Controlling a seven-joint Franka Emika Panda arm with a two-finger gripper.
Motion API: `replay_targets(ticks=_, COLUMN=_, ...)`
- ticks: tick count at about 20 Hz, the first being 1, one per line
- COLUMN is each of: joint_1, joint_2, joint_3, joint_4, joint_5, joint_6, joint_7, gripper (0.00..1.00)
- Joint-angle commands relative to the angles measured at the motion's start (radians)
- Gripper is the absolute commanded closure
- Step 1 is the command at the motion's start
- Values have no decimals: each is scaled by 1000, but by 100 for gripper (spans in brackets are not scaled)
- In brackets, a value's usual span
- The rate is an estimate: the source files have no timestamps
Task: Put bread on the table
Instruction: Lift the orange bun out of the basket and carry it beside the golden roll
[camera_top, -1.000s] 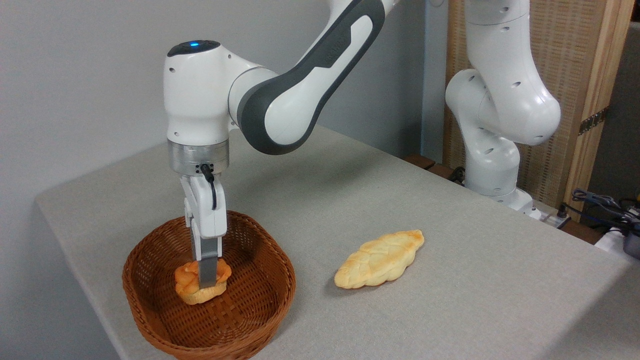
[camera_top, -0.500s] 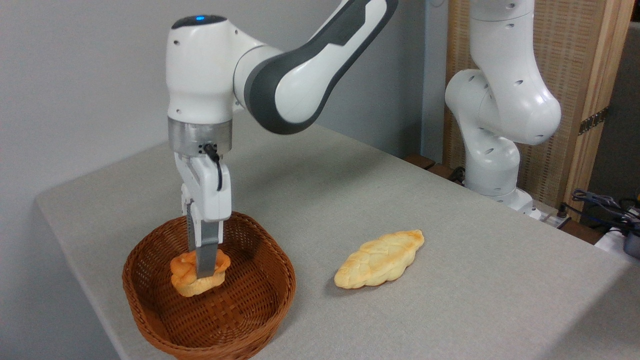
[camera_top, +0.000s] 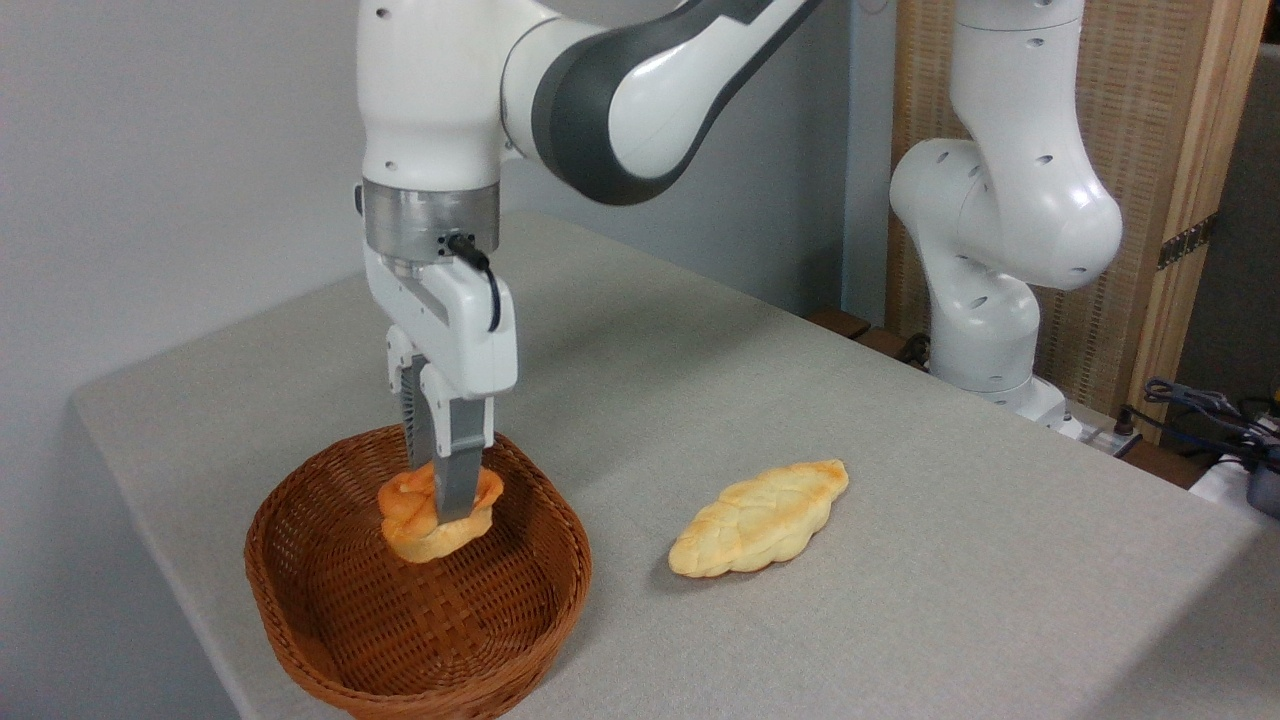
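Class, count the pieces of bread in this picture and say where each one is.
2. A round bun is held in the gripper above the basket; a long braided loaf lies on the table. Nothing looks hidden.

Basket (camera_top: 330, 610) woven wicker, rough; table (camera_top: 900, 560) matt cloth; arm (camera_top: 640, 90) glossy plastic w/ metal ring.

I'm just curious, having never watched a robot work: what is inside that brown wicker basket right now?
The basket shows only its bare woven floor. The bun hangs above it, clamped in the gripper. The near wall hides a strip of floor.
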Motion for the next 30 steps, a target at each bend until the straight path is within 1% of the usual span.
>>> replay_targets(ticks=1, joint_1=-6, joint_2=-41, joint_3=23, joint_4=-5, joint_5=-22, joint_6=-82, joint_7=-12, gripper=55)
replay_targets(ticks=2, joint_1=-8, joint_2=-52, joint_3=25, joint_4=-5, joint_5=-33, joint_6=-107, joint_7=-12, gripper=53)
replay_targets(ticks=3, joint_1=-6, joint_2=-61, joint_3=27, joint_4=-6, joint_5=-45, joint_6=-136, joint_7=-12, gripper=49)
replay_targets(ticks=5, joint_1=-6, joint_2=-80, joint_3=40, joint_4=-11, joint_5=-60, joint_6=-199, joint_7=-11, gripper=49)
replay_targets(ticks=9, joint_1=-8, joint_2=-95, joint_3=45, joint_4=-15, joint_5=-62, joint_6=-312, joint_7=-11, gripper=46)
replay_targets(ticks=10, joint_1=-8, joint_2=-104, joint_3=45, joint_4=-23, joint_5=-62, joint_6=-337, joint_7=-11, gripper=44)
replay_targets(ticks=13, joint_1=-8, joint_2=-143, joint_3=46, joint_4=-75, joint_5=-62, joint_6=-377, joint_7=-3, gripper=39)
replay_targets(ticks=14, joint_1=-8, joint_2=-158, joint_3=46, joint_4=-98, joint_5=-60, joint_6=-386, joint_7=-2, gripper=33)
replay_targets(ticks=15, joint_1=-8, joint_2=-170, joint_3=46, joint_4=-123, joint_5=-60, joint_6=-388, joint_7=-2, gripper=18)
replay_targets(ticks=17, joint_1=-10, joint_2=-184, joint_3=46, joint_4=-150, joint_5=-60, joint_6=-388, joint_7=0, gripper=0)
replay_targets(ticks=21, joint_1=-17, joint_2=-181, joint_3=39, joint_4=-180, joint_5=-60, joint_6=-433, joint_7=69, gripper=0)
replay_targets(ticks=25, joint_1=-37, joint_2=-167, joint_3=36, joint_4=-184, joint_5=-60, joint_6=-438, joint_7=68, gripper=0)
replay_targets(ticks=29, joint_1=-71, joint_2=-135, joint_3=36, joint_4=-184, joint_5=-59, joint_6=-430, joint_7=67, gripper=0)
replay_targets(ticks=30, joint_1=-71, joint_2=-131, joint_3=36, joint_4=-184, joint_5=-59, joint_6=-429, joint_7=67, gripper=0)
